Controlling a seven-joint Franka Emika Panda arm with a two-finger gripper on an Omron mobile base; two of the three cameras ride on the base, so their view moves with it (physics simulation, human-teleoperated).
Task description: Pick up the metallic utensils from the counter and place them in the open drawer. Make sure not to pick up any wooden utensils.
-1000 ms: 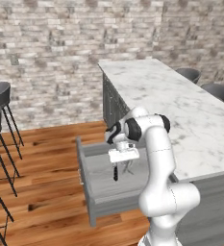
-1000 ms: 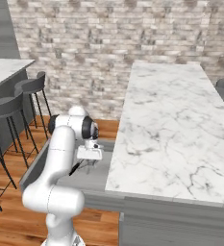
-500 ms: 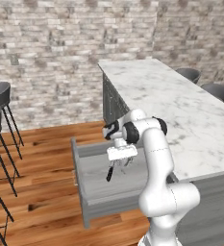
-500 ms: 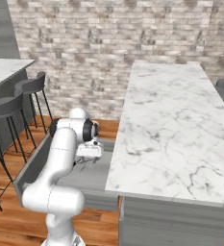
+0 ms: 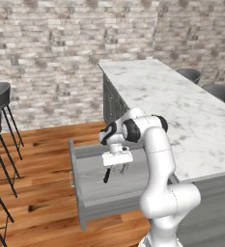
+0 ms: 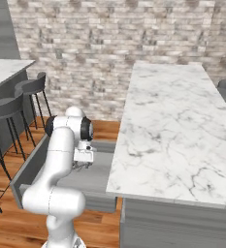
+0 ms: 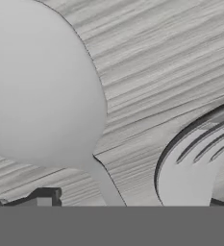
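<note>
Gripper: the gripper (image 5: 117, 167) hangs over the open drawer, jaws spread wide, gripping nothing.
Utensils: a black-handled knife (image 5: 106, 175) tilts just below the jaws; close up, one round-bowled silver spoon (image 7: 46, 91) and one silver fork (image 7: 195, 158) lie on the drawer floor.
Drawer: wide grey box drawer (image 5: 90, 193), pulled out from the cabinets.
Tabletop: white marble slab (image 6: 175, 131) with grey veins.
Room: grey brick wall (image 5: 51, 53), wooden floor (image 5: 41, 212), two dark stools (image 6: 17, 104) on the arm's left.
Change: a second ago the jaws were already open.

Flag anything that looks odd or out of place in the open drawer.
Nothing stands out. The spoon and fork lie flat on the drawer floor, and a black-handled knife sits under the open gripper.
</note>
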